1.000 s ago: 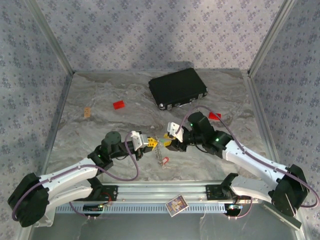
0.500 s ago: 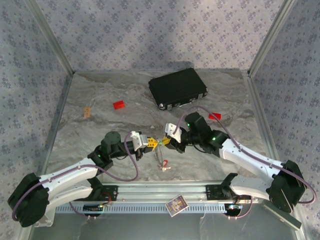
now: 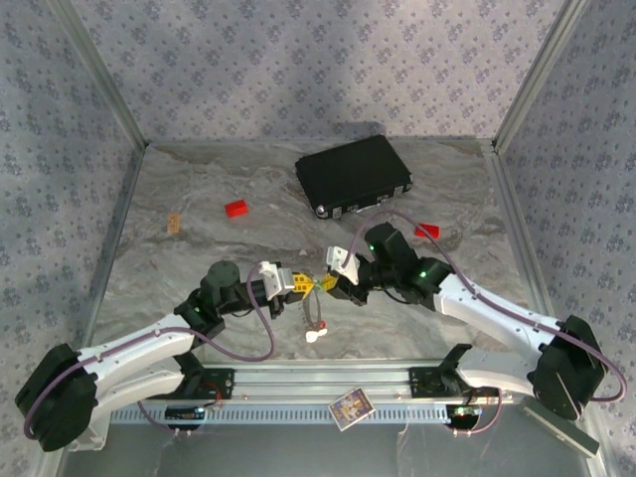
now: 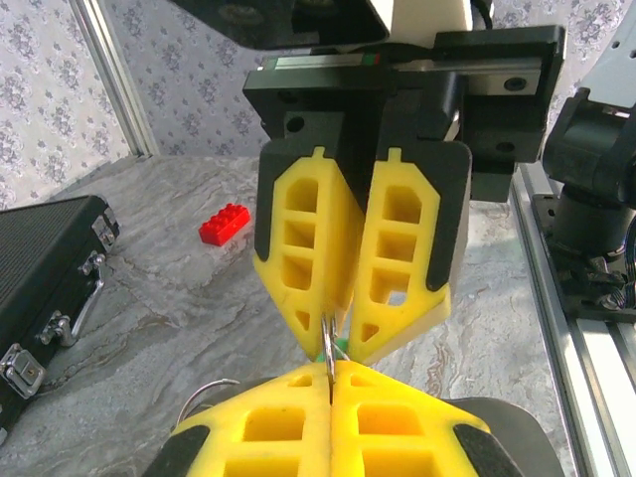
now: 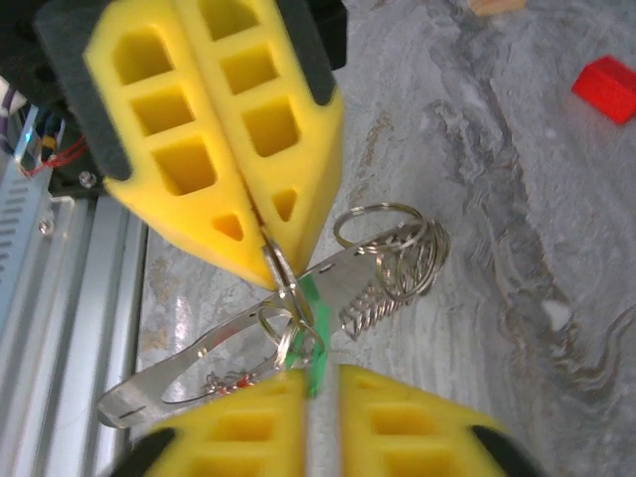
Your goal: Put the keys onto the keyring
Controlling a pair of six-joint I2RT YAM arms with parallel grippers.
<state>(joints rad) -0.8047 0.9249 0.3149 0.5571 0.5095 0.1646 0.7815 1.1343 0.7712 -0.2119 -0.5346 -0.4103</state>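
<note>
1. The left gripper [image 4: 330, 376] is clenched on the keyring [image 5: 343, 273], holding it between the two arms.
2. The right gripper [image 5: 323, 383] is slightly open around the green key [image 5: 316, 313] right against the ring, so threading looks under way.
3. Next, I reckon, the key's loop must be worked onto the ring without slipping.

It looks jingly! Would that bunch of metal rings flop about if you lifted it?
Probably floppy: the keyring is loose rings linked on a clip. Likely light, since the left gripper holds it by a fingertip pinch. Shiny metal may slip.
</note>
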